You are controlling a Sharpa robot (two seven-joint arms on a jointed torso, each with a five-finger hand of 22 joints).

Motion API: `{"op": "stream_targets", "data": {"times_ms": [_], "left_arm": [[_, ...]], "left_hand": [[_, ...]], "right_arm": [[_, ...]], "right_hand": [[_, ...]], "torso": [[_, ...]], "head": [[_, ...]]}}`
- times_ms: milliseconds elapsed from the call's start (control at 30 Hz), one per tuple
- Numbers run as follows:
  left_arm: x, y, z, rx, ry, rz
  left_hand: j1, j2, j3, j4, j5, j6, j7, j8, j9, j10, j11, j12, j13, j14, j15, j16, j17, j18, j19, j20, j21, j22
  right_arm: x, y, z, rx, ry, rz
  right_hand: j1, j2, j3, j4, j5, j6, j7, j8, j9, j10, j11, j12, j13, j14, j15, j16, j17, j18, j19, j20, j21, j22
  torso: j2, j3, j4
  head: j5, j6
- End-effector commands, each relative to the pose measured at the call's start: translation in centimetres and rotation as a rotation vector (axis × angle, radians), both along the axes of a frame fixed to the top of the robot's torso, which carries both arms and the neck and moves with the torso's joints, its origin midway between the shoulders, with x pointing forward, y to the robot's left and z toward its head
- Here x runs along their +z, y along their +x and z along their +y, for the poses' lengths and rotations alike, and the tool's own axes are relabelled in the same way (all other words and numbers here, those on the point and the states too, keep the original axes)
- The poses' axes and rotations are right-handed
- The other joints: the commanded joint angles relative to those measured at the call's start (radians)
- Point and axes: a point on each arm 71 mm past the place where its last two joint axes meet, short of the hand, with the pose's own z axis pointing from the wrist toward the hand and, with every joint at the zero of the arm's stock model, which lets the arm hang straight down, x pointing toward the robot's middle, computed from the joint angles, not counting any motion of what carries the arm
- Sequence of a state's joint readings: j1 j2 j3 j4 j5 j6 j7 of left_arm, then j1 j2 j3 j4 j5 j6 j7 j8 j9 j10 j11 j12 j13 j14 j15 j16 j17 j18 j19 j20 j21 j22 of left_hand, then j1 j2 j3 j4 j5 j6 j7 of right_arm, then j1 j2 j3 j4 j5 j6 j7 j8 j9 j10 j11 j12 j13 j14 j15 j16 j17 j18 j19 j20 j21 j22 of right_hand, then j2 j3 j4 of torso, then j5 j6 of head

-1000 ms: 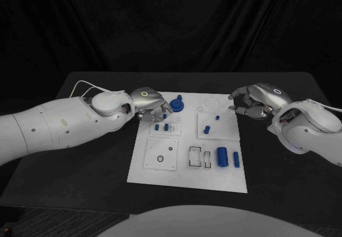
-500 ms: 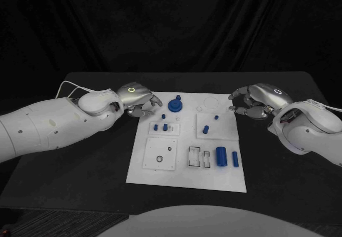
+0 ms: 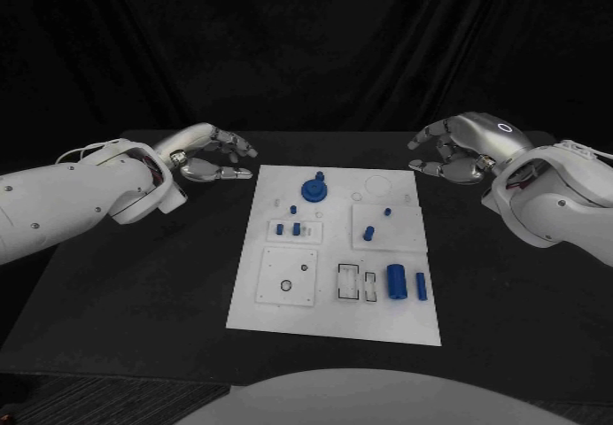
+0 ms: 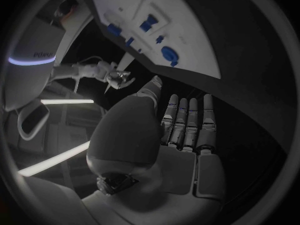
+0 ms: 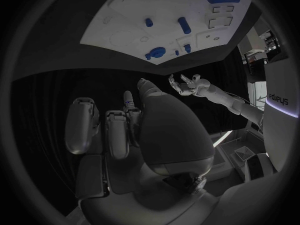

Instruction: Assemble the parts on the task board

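The white task board (image 3: 335, 312) lies in the middle of the black table. On it are a round blue piece (image 3: 313, 188) at the back, small blue pegs (image 3: 289, 228) on a raised square, a short blue part (image 3: 369, 234), and a thick blue cylinder (image 3: 398, 281) beside a slim one (image 3: 422, 284). My left hand (image 3: 211, 156) hovers off the board's back left corner, fingers spread, holding nothing. My right hand (image 3: 454, 150) hovers off the back right corner, also empty. In the wrist views, the left hand (image 4: 184, 130) and the right hand (image 5: 119, 130) each show bare fingers, with the board (image 4: 194, 40) (image 5: 125, 30) beyond.
A square plate with a small dark ring (image 3: 286, 285) and two rectangular slots (image 3: 358, 281) sit on the board's near half. Bare black table (image 3: 153, 292) lies on both sides of the board. A dark curtain hangs behind the table.
My left hand has lifted off the board's back left area and drawn back to the left, with nothing in it. My right hand has risen and pulled back slightly. The parts stay put.
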State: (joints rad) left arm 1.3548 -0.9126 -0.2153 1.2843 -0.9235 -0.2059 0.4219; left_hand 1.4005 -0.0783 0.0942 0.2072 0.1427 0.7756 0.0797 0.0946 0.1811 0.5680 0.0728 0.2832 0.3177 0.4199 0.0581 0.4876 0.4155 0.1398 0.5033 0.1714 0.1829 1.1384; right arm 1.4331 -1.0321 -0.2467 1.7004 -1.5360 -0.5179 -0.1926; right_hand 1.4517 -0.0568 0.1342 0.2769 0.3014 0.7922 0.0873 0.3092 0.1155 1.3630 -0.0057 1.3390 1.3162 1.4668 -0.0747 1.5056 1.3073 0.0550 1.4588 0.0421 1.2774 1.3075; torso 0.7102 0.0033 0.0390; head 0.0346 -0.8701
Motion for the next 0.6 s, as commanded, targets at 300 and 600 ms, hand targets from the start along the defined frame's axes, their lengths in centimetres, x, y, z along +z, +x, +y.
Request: {"op": "stream_targets", "data": {"times_ms": [300,600], "left_arm": [[0.8,-1.0,-2.0,0.017,-0.733,0.255],[-0.3,-2.4,-3.5,-0.076,-0.820,0.309]], "left_hand": [[-0.113,0.163,-0.227,0.083,0.169,-0.077,0.067,0.023,-0.010,-0.265,0.052,-0.007,-0.192,-0.271,0.060,-0.330,-0.326,0.008,-0.204,0.027,-0.121,-0.329],[-0.149,0.215,-0.310,0.085,0.137,-0.318,-0.026,-0.046,-0.090,-0.498,-0.058,-0.158,-0.291,-0.420,0.039,-0.488,-0.415,0.015,-0.450,0.052,-0.150,-0.782]], "right_arm": [[-1.1,1.4,1.5,0.002,-0.279,0.246],[-2.6,0.9,2.0,0.054,-0.338,0.228]], "right_hand": [[0.059,-0.044,0.082,0.005,-0.031,0.073,-0.001,0.039,0.024,-0.473,0.073,-0.941,-0.753,0.042,0.049,-0.116,0.075,0.029,-0.059,0.031,-0.142,0.146],[0.042,-0.059,0.041,-0.004,-0.138,0.051,0.018,-0.046,0.001,-0.626,0.077,-1.129,-0.953,0.021,0.047,-0.149,0.034,0.039,-0.078,0.037,-0.198,0.136]], "torso": [[-0.016,-0.0139,0.0155],[-0.028,-0.0289,0.0237]], "head": [[-0.031,0.063],[-0.037,0.087]]}}
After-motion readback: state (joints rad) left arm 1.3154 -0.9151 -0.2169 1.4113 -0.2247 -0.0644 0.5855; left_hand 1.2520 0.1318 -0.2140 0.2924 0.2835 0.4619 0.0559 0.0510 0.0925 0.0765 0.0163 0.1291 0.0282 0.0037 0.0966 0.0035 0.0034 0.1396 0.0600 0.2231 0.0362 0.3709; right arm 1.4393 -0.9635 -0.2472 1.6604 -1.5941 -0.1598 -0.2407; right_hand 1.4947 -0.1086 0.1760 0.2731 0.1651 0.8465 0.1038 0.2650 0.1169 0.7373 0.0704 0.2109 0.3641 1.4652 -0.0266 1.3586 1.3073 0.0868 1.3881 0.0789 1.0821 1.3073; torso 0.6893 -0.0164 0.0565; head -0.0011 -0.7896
